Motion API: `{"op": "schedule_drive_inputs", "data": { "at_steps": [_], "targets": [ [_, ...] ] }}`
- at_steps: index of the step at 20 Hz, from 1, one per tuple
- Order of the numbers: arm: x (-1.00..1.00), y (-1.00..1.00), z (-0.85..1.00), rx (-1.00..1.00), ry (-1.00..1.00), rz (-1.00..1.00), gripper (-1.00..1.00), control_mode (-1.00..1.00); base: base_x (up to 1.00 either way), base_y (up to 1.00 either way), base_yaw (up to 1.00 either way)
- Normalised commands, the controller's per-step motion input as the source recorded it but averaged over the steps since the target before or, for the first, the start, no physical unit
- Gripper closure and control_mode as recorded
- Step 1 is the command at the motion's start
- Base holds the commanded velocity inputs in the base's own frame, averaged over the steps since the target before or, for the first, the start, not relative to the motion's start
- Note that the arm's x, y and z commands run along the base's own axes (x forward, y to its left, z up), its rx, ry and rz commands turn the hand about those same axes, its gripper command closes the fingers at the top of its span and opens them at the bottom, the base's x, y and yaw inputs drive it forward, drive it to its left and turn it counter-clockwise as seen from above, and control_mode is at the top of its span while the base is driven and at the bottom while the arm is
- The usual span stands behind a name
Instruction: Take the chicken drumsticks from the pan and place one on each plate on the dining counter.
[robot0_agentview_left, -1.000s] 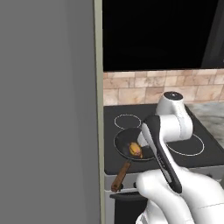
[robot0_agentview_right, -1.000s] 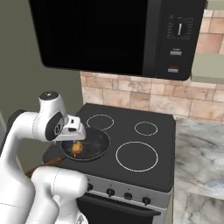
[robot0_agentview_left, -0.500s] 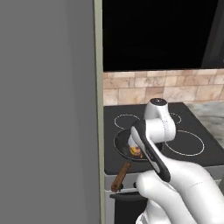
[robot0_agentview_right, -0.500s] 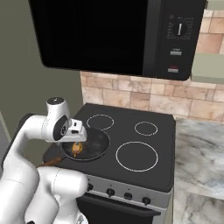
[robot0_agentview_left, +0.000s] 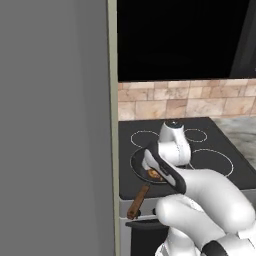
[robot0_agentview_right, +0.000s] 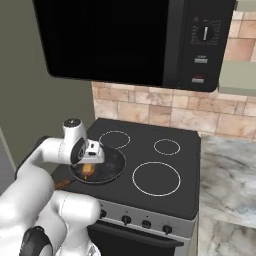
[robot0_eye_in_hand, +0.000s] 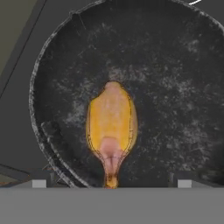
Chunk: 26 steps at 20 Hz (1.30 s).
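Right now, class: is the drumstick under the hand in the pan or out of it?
In. The hand view shows the drumstick lying flat on the pan floor, rim curving around it, between the open gripper tips.

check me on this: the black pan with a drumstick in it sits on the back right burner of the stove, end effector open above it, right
Not quite. The right base view shows the pan on the front left burner, not the back right. The rest holds: a drumstick lies in it, and the end effector is open above it.

i could read no text anywhere. the microwave (robot0_agentview_right: 140, 42) had a dial, a small white patch and a red mark on its control panel, all too small to make out.
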Motion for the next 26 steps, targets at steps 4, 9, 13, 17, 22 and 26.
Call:
{"op": "schedule_drive_inputs", "data": {
  "at_steps": [4, 9, 13, 17, 22, 26],
  "targets": [
    [0.34, 0.12, -0.27, 0.00, 0.00, 0.00, -1.00, -1.00, 0.00, 0.00, 0.00],
    [0.23, 0.18, -0.32, 0.00, 0.00, 0.00, -1.00, -1.00, 0.00, 0.00, 0.00],
    [0.34, -0.02, -0.36, 0.01, 0.00, -0.01, -1.00, -1.00, 0.00, 0.00, 0.00],
    [0.20, -0.25, -0.34, 0.03, 0.00, -0.07, -1.00, -1.00, 0.00, 0.00, 0.00],
    [-0.02, -0.05, -0.32, 0.03, 0.02, -0.09, -1.00, -1.00, 0.00, 0.00, 0.00],
    [-0.09, 0.00, -0.40, 0.04, 0.13, -0.07, -1.00, -1.00, 0.00, 0.00, 0.00]
  ]
}}
